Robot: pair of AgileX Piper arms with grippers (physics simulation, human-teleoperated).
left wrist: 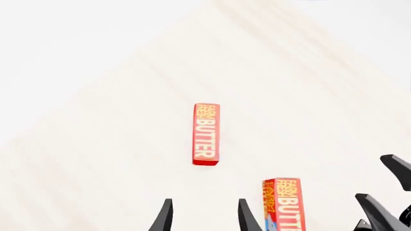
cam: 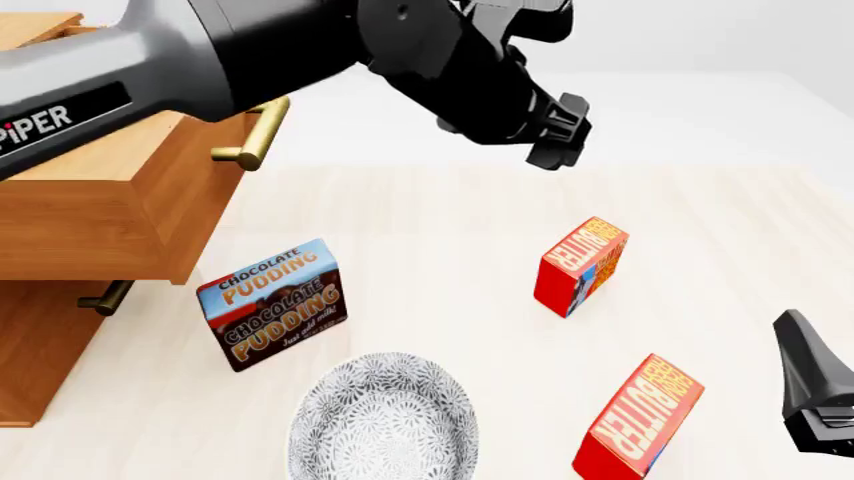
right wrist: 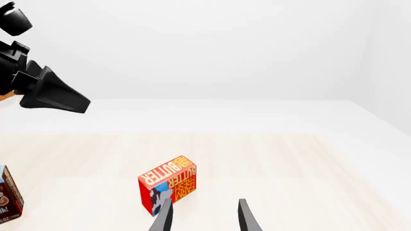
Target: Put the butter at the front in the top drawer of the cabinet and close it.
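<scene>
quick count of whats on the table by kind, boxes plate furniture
butter boxes: 2 (farther butter, front butter)
chocolate pudding box: 1
patterned plate: 1
wooden cabinet, top drawer pulled out: 1
total: 5

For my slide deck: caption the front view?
Left arm's claw above two butter boxes, top drawer open.

Bright even simulator light, faint soft shadows, washed-out white background, sharp throughout
</scene>
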